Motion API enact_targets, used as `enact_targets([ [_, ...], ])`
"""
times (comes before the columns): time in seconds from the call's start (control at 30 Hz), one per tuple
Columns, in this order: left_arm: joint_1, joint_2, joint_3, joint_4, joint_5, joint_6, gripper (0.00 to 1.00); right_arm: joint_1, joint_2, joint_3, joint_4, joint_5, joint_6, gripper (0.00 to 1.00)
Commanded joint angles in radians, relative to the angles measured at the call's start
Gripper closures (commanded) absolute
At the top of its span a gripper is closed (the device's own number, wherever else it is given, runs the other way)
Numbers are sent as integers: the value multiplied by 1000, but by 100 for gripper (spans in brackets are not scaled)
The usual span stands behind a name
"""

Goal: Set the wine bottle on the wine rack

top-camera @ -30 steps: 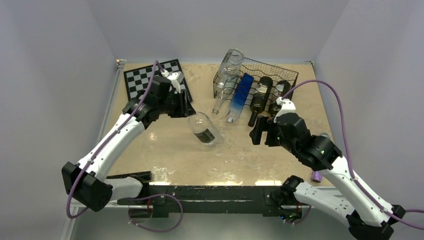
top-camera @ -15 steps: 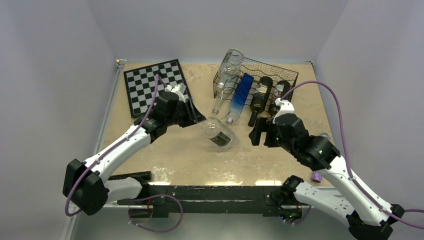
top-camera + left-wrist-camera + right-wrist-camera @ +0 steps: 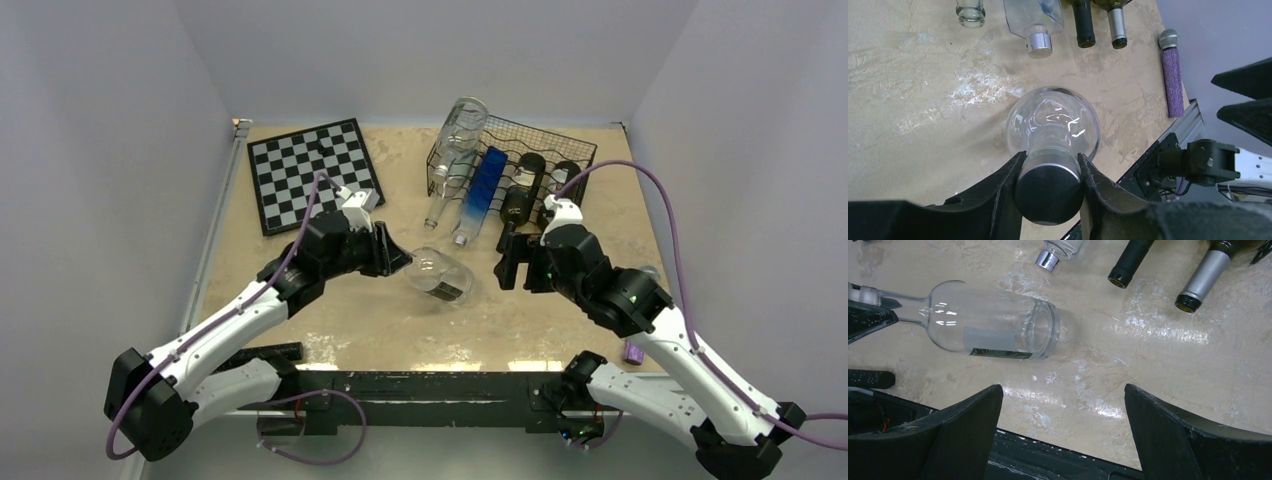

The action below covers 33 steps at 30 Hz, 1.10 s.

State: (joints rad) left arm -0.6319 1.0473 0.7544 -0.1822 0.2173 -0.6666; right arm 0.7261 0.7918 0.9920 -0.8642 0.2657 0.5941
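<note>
The tan marbled table [image 3: 330, 310] spreads out ahead of my two bases. At its far left lies a black-and-white chessboard [image 3: 305, 170], flat. At the far middle-right stands the wine rack [image 3: 565, 148], black wire. Five bottles lie in it with their necks pointing toward me: two clear bottles [image 3: 455, 150] at its left end, a blue bottle [image 3: 483, 190] beside them, then two dark bottles [image 3: 520, 195] to the right.

The wine bottle [image 3: 438, 276] of my task is not on the rack. It is clear glass with a grey label and lies on its side in the middle of the table, in front of the racked necks and apart from them. Whether its body rests on the surface or hangs just above it, I cannot tell.

My left gripper [image 3: 392, 258] has its jaws clamped on this bottle's capped neck — the wrist view shows both fingers [image 3: 1008, 180] pressed against the silver collar, the round body beyond. My right gripper [image 3: 512, 262] hovers just right of the bottle's base, jaws spread wide and holding nothing, the bare table between them in its own view [image 3: 1063, 390].

Near the table's right edge lies a small purple stick [image 3: 1173, 75] with a mesh head.
</note>
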Motion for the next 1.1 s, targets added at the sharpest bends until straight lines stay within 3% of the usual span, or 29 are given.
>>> enact_targets([
  [0.0,-33,-58,-75,62,-15,74,100,-2,24,-2,52,-26,-7,4],
  [0.47,-149,-75,-99,-92,-5,274,100,-2,109,-21,95,-87,-28,3],
  [0.67,-183,-81,-115,-160,8,294,100,-2,128,-28,105,-96,-27,3],
  [1.07,-244,-15,-152,-122,-30,291,100,-3,127,-26,97,-113,-24,3],
])
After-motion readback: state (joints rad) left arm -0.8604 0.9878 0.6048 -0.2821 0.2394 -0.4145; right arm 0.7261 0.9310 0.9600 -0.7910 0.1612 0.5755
